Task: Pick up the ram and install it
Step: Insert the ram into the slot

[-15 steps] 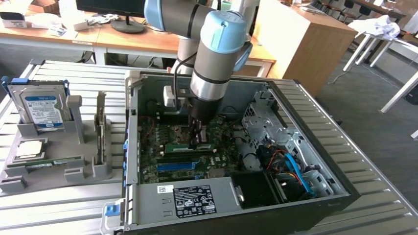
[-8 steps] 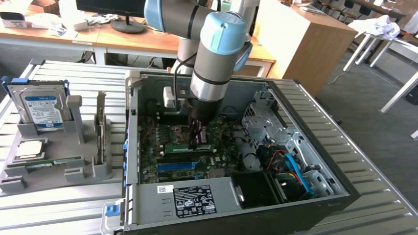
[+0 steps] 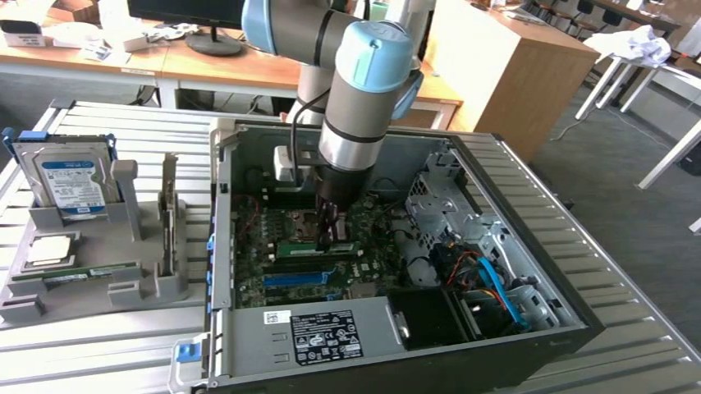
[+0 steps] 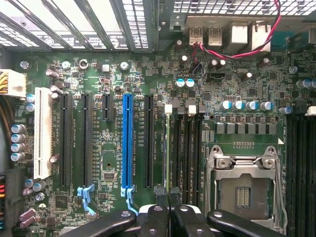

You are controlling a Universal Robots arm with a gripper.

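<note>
I see the gripper (image 4: 168,193) pressed together over the memory slots (image 4: 183,148), pinching the ram (image 4: 168,148) edge-on, I judge; any tilt could jam it or bend the motherboard (image 4: 108,64).

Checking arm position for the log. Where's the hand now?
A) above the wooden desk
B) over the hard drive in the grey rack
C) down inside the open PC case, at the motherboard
C: the hand is down inside the open PC case, at the motherboard; the hard drive stands off in the grey rack.
</note>
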